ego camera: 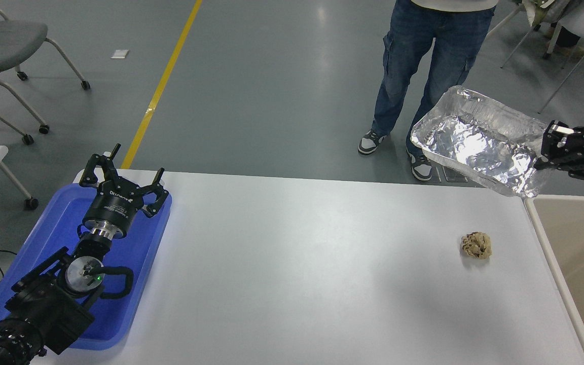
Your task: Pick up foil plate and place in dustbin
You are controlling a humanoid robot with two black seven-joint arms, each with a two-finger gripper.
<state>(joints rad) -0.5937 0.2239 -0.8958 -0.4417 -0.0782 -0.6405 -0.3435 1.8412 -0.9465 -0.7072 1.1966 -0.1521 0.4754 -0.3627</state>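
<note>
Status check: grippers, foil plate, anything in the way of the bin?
Right gripper shut on foil plate, held clear above table. Left gripper open, parked over blue tray. Dustbin unobstructed.

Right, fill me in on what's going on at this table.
The right claw is shut on one end of the shiny crinkled aluminium-foil plate and holds it in the air, tilted, above the white table's far right corner, next to the big beige dustbin. It is not in the bin yet. A small crumpled tan paper ball lies on the table. The left claw sits parked and open over the blue plastic tray. A person in jeans stands beyond the table.
</note>
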